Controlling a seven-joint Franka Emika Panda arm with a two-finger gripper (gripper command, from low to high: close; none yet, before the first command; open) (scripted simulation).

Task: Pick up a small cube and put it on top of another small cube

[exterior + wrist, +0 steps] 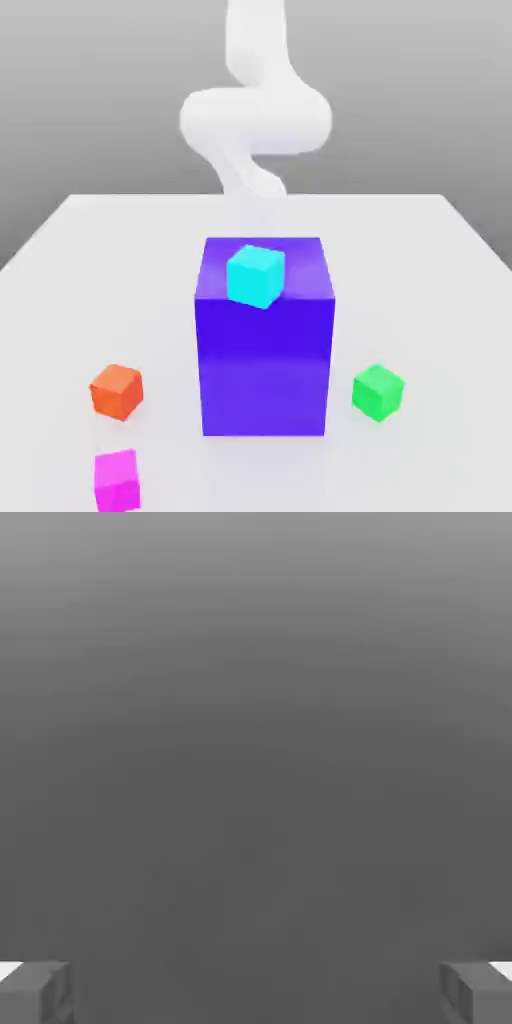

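The small magenta-pink cube (117, 481) lies on the white table near the front edge, at the exterior view's left. The small bright green cube (378, 391) rests on the table at the exterior view's right, beside the big block. The two cubes are well apart. My white arm (255, 120) rises behind the big block, far from both cubes. In the hand view my gripper (256, 994) is open, its two grey fingertips (35, 992) set wide apart with nothing between them against a plain grey background.
A tall blue-purple block (265, 360) stands mid-table with a cyan small cube (256, 275) on its top. An orange small cube (117, 390) sits just behind the magenta one. The white table (440, 290) stretches to both sides.
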